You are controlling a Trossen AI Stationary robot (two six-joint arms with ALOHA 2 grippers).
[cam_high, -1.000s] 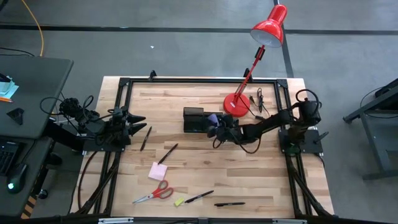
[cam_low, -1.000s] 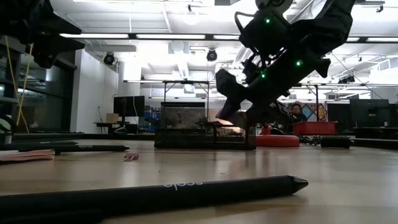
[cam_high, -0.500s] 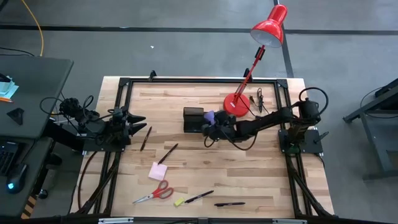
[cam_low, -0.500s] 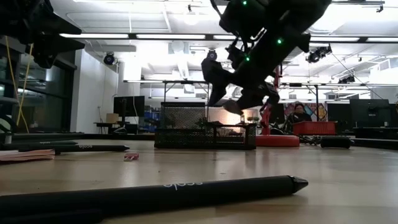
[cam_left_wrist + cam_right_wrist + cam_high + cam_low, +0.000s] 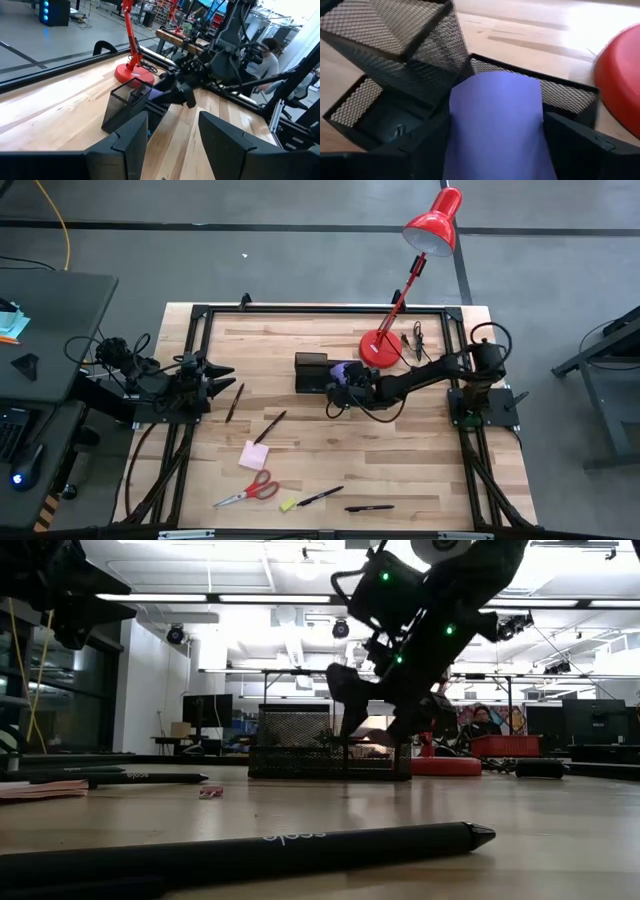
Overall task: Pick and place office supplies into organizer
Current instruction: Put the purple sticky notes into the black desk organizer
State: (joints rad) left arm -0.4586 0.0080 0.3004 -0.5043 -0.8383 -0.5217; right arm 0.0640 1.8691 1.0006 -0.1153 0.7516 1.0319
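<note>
- The purple pad (image 5: 495,125) sits between my right tool's (image 5: 345,387) two fingers, just over the right-hand end of the organizer (image 5: 318,372), near the lamp base (image 5: 379,348). I judge it light, a soft block of paper that bends if squeezed across its face; the best hold is on two opposite edges, where the stack is stiffest.
- It is square, so it has no real long axis; it looks tilted, with its broad face toward my wrist and one edge dipping into the low mesh tray.
- My right tool's fingers stand wide on either side of the pad; I cannot tell whether they touch it.
- My left tool (image 5: 215,377) waits at the left edge of the bench (image 5: 420,470), partly spread and holding nothing.
- On the near bench lie a pink pad (image 5: 252,454), scissors (image 5: 248,491), a yellow piece (image 5: 288,504) and several pens (image 5: 270,426).
</note>
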